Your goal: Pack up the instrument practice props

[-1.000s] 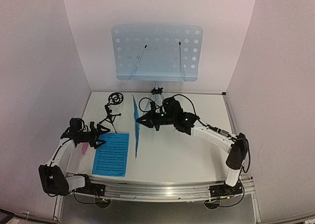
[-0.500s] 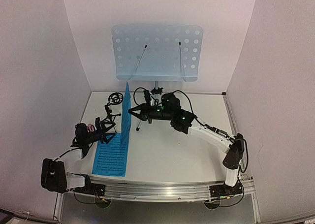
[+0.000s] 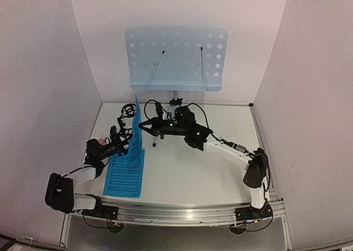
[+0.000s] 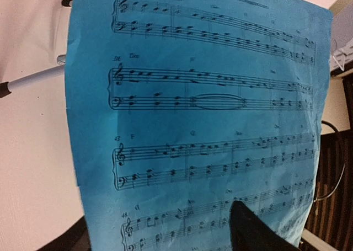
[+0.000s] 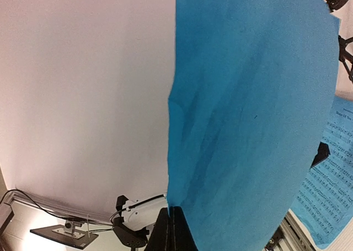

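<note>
So right gripper (image 3: 144,127), pinched on the upright blue sheet (image 3: 134,136), just swung it left to the left gripper (image 3: 120,146) above the flat sheet (image 3: 124,179); can't tell if that one's clamped yet. Handoff prob next.

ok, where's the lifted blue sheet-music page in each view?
Top external: lifted page stands upright, left of centre.
Left wrist: its printed side fills the frame.
Right wrist: its blank back fills the right half.
Landmark: flat sheet-music page, top and right wrist only.

White table (image 3: 190,171), 3 white walls (image 3: 176,8), silver rail (image 3: 176,211) at near edge
</note>
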You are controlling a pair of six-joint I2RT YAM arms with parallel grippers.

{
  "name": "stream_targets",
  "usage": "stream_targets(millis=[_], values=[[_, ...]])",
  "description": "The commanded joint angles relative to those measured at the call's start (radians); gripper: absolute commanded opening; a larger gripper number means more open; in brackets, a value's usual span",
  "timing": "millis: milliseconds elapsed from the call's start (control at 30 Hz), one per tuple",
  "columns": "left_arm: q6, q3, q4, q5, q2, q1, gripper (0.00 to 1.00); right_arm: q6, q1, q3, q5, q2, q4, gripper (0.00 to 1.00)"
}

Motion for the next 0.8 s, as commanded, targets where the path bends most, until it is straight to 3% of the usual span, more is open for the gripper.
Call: stream_targets(millis=[0,67,233,367,433,500,533,633,767], values=[[-0.018,-0.015,-0.031,0.011,-0.077,0.053,0.45,0.026,0.008,-0.076,0.022,-0.048,0.049,0.0],[-0.011,-0.021,-0.083,0.03,-0.095,0.076,0.28,0.024,0.009,-0.128,0.037,-0.074,0.049,0.0],[0.021,0.018,-0.177,0.041,-0.103,0.081,0.01,0.026,0.014,-0.178,0.04,-0.085,0.052,0.0],[0.11,0.078,-0.424,0.067,-0.115,0.098,0.0,0.015,0.013,-0.23,0.075,-0.113,0.042,0.0],[0.313,0.171,-0.74,0.029,-0.128,0.101,0.0,0.017,0.018,-0.271,0.095,-0.125,0.025,0.0],[0.562,0.331,-1.21,-0.111,-0.133,0.101,0.0,0.015,0.028,-0.319,0.122,-0.129,0.002,0.0],[0.657,0.377,-1.318,-0.188,-0.137,0.101,0.0,0.003,0.036,-0.33,0.137,-0.125,-0.013,0.0],[0.837,0.479,-1.53,-0.366,-0.156,0.101,0.0,-0.03,0.061,-0.332,0.165,-0.085,-0.049,0.0],[0.95,0.497,-1.693,-0.533,-0.175,0.101,0.0,-0.055,0.104,-0.279,0.186,0.013,-0.055,0.0]])
